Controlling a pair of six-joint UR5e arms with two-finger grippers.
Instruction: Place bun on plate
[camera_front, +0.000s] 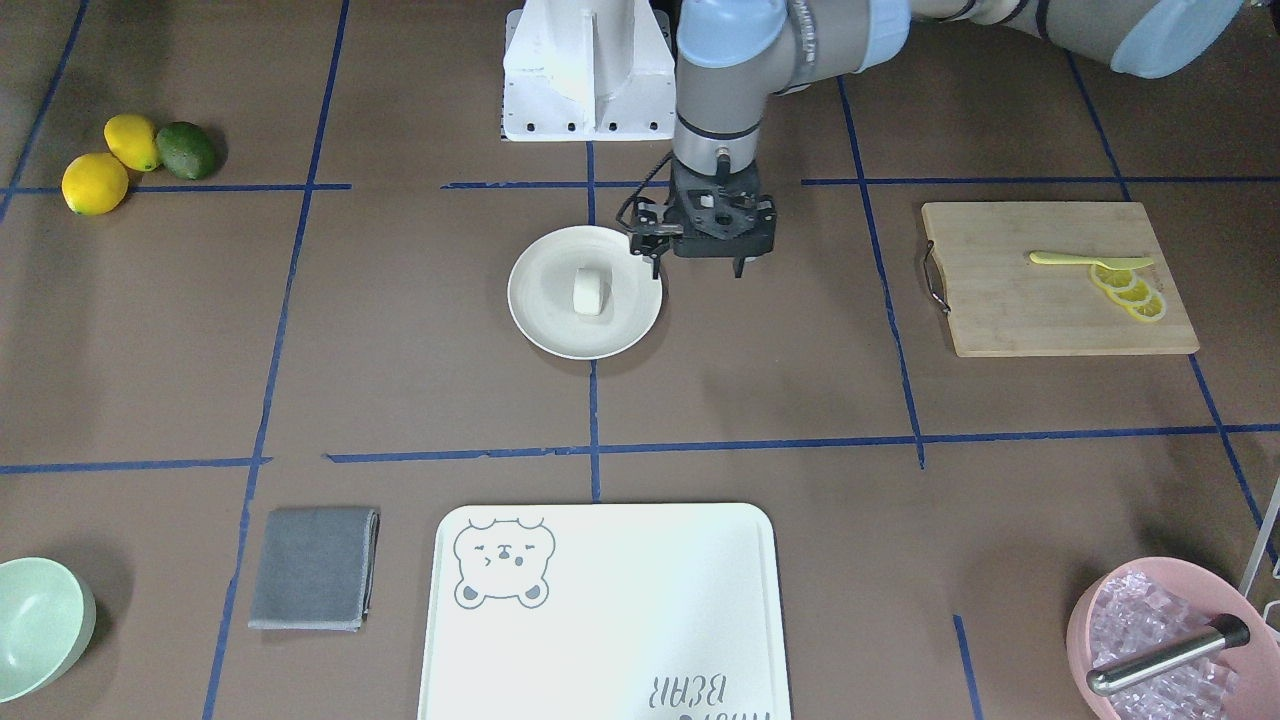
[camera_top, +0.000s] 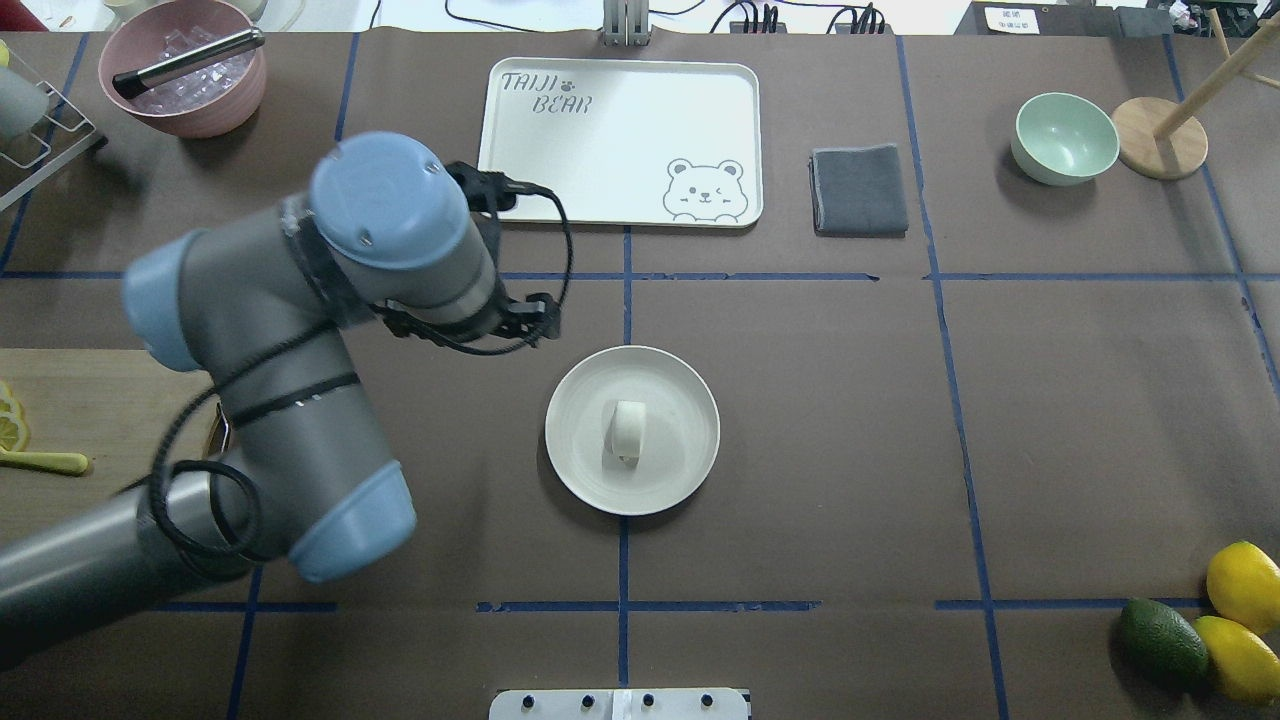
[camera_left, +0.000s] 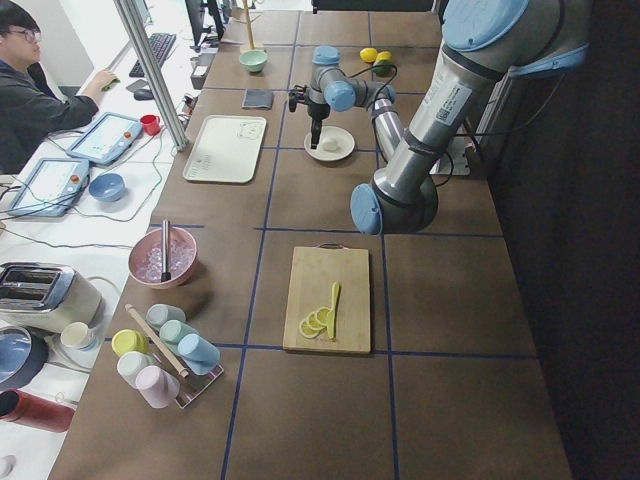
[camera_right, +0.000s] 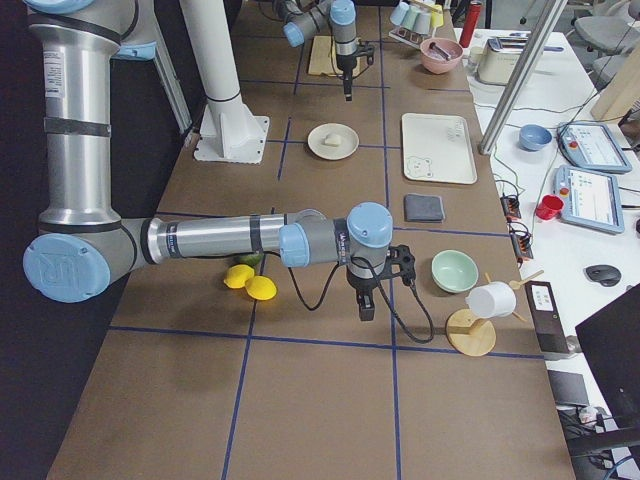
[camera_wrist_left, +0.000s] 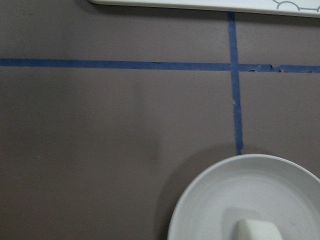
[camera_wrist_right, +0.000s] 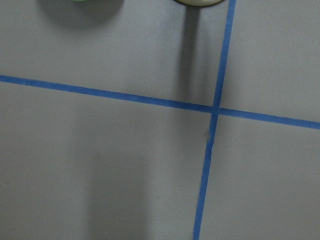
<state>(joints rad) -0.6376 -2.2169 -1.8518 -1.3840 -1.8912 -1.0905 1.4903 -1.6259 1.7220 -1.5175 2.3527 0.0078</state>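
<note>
One bun (camera_front: 590, 291) lies near the middle of the one plate (camera_front: 540, 322). The left gripper (camera_front: 712, 250) hangs just beside the plate's rim with nothing seen in it, and its jaws stand wide open. The right gripper (camera_right: 366, 305) is well apart from the plate, near two lemons (camera_right: 262, 288), and it is also wide open.

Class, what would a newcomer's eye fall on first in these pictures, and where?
The white bun lying in the middle of the cream plate at the table's centre stands out first. Right beside the plate hangs the left gripper, open and empty. The big bear tray lies across the table from the robot.
</note>
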